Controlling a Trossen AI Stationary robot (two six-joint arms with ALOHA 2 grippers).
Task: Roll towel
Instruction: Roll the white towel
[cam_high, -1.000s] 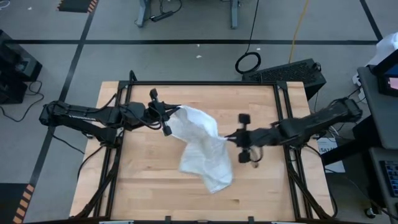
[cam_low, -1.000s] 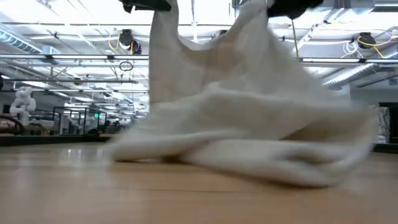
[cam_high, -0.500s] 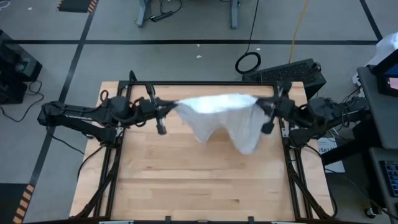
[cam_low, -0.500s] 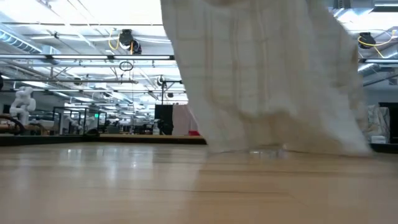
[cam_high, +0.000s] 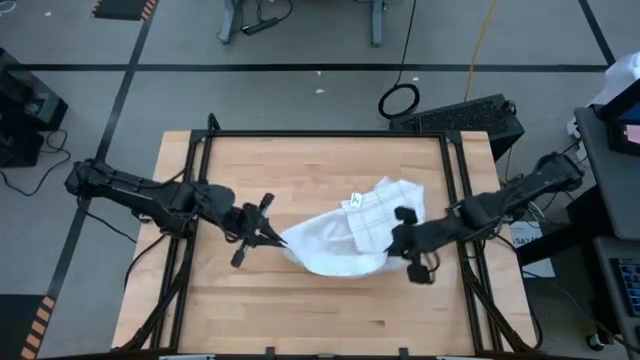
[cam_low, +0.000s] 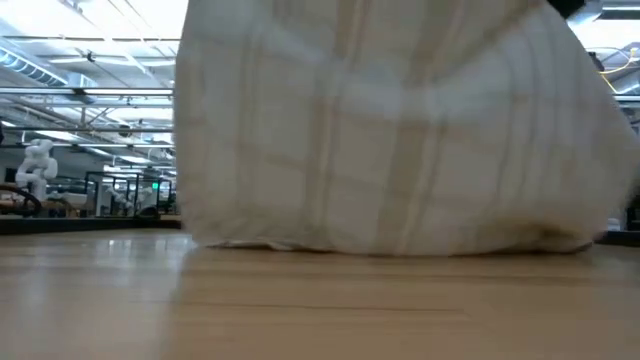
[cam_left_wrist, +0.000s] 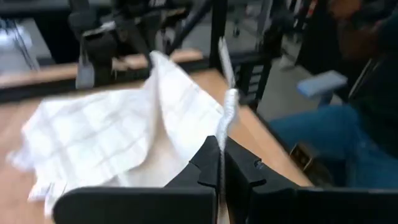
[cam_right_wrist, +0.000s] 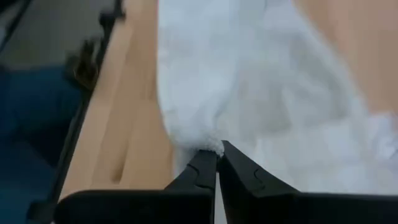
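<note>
Spreading is the job right now, and both hands are on it: the left hand (cam_high: 268, 236) is clamped on one corner of the towel (cam_high: 350, 235), the right hand (cam_high: 393, 240) pinched shut on the opposite corner, both well above the wooden counter (cam_high: 300, 160). Between them the towel sags in a rumpled heap, its far part bunched behind the right hand, grey check lines showing there. To do this well, I'd say draw the two corners evenly apart until the held edge goes taut, then lower it flat, keeping both pinches firm so neither corner slips. A small label tag (cam_high: 354, 202) sits on the towel's far edge, with dark marks too small to read.
</note>
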